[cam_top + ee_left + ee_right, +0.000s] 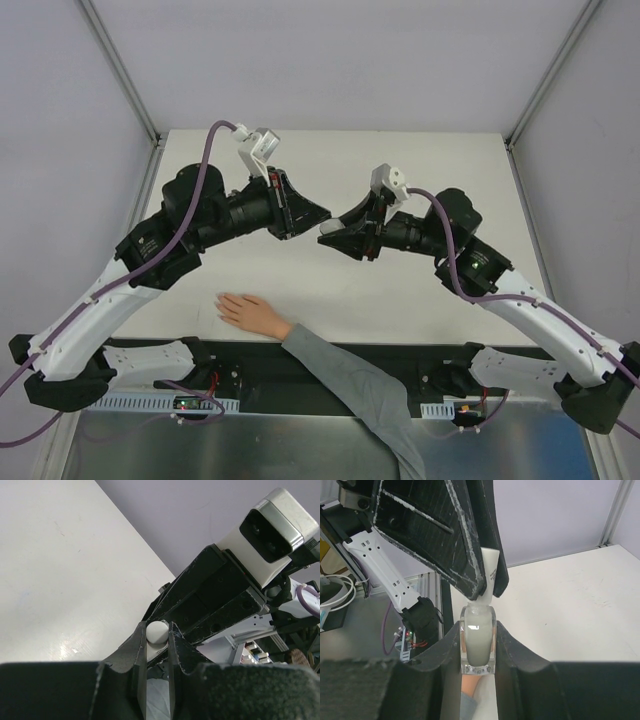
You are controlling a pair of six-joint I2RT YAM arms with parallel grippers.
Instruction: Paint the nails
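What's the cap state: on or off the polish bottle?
On. Right wrist view shows the cap seated on the bottle neck with no gap, left gripper shut around it.

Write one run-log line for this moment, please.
right gripper: shut on nail polish bottle | left gripper: shut on bottle cap | hand: flat on table near front edge, untouched | stage: cap not yet off

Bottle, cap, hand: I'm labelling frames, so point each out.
bottle [478,642], right wrist view, glass body.
cap [156,631], left wrist view, rounded end.
hand [250,312], top external view, back of hand.
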